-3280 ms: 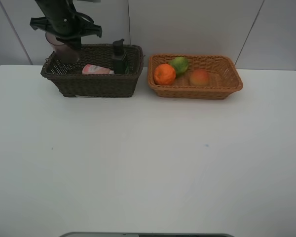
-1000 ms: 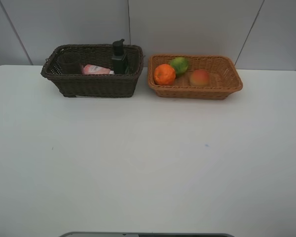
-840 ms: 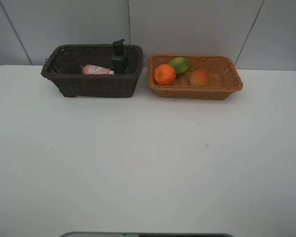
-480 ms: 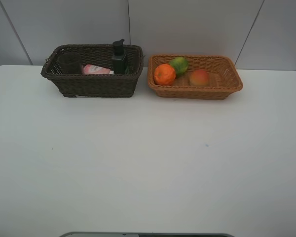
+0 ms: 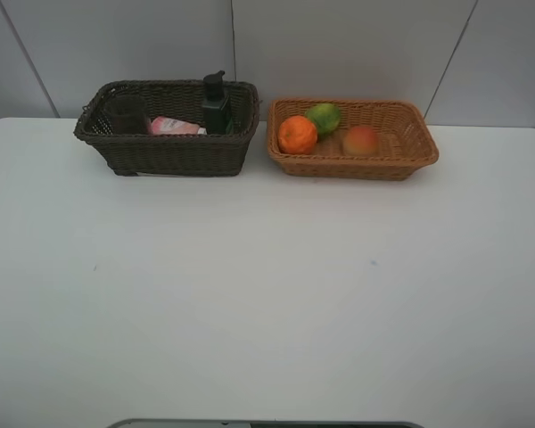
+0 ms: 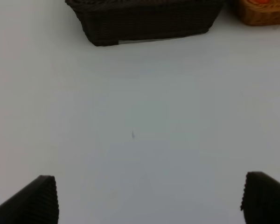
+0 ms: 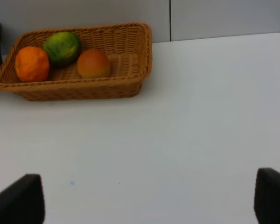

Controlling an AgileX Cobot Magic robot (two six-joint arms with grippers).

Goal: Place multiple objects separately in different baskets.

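**Six items sorted into two baskets; both grippers spread wide and empty**

Two wicker baskets are seen side by side at the far edge of the white surface [image 5: 267, 294], close together but not touching. The dark brown basket [image 5: 174, 152] is placed on the left in the high view, the light tan basket [image 5: 357, 163] on the right.

Three items are contained in the dark brown basket: a mauve cup [image 5: 125, 112] stood upright at its left end, a pink lotion bottle [image 5: 174, 126] laid on its side in the middle, and a dark green pump bottle [image 5: 216, 105] stood upright toward its right end, just beside the pink bottle.

Three fruits are held in the tan basket. The orange [image 5: 297, 134] is set at its left end, the green citrus [image 5: 324, 117] just behind and touching it, and the red-yellow fruit [image 5: 361, 140] near the middle, slightly apart from the other two.

Neither arm is shown in the high view. In the wrist views, the left gripper [image 6: 149, 198] and the right gripper [image 7: 149, 198] are each seen with jaws spread wide above bare surface, nothing being held between them.
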